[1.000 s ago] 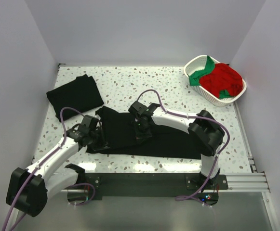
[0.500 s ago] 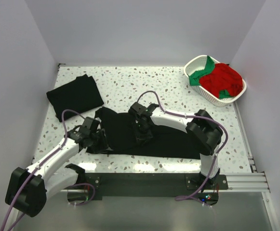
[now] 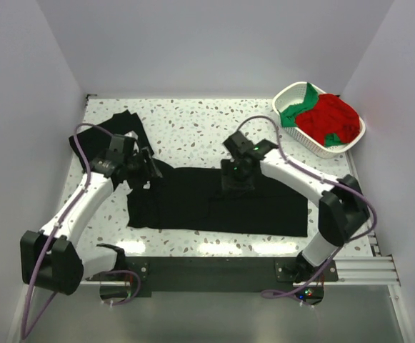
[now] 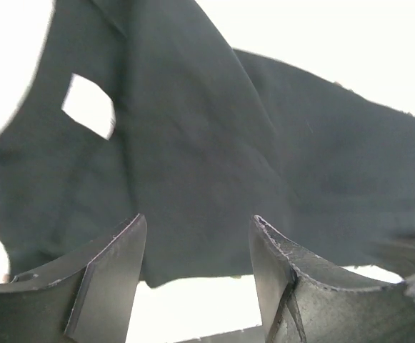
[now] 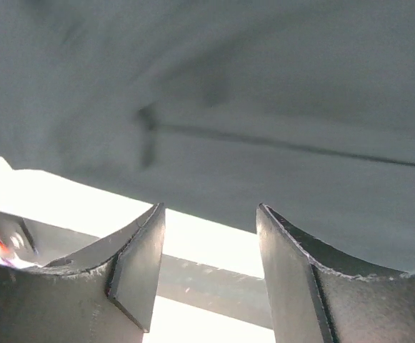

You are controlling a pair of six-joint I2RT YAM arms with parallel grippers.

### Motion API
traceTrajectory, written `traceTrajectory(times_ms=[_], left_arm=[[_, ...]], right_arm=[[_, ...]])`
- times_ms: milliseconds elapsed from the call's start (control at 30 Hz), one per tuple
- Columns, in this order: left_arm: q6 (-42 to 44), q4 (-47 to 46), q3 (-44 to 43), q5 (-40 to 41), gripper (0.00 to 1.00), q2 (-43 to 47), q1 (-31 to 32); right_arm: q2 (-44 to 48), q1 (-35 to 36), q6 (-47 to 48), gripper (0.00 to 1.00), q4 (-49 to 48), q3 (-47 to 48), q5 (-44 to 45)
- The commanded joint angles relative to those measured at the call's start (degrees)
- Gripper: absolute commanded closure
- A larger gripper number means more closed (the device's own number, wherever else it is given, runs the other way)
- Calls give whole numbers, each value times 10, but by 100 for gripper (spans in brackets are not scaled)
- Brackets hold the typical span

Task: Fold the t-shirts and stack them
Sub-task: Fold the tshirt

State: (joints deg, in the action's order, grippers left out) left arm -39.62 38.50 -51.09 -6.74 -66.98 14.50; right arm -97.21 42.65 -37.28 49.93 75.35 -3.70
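Where the overhead view takes in the whole speckled, stone-patterned worktop [image 3: 193, 118], a black t-shirt [image 3: 221, 209] lies flat across its near middle as a long, matte, roughly rectangular band with an uneven left end. An oval white plastic lattice basket [image 3: 286, 95] stands at the far right corner, holding crumpled red and green shirts [image 3: 328, 118]. A squarish folded black shirt [image 3: 127, 120] lies at the far left, partly behind the left arm. The left tool [image 3: 147, 173] hangs over the band's far left corner, the right tool [image 3: 234, 179] over its far edge. Only the wrist views show both tools spread, with nothing between the fingers and soft dark cloth beyond them.
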Motion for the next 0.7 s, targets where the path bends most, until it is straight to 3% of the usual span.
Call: traceTrajectory(times_ms=[0,300,667], left_arm=[[60,-49,-50,33,36,-53,-39],[91,-136,-116,66,37,-191,-55],[103,-177,-148,95,43,-296,-64]], right_arm=[[60,-99,27,43,-4,-47,33],[58,-229,84,42,-47,-100,78],[29,-284,94,42,-95,-122,106]])
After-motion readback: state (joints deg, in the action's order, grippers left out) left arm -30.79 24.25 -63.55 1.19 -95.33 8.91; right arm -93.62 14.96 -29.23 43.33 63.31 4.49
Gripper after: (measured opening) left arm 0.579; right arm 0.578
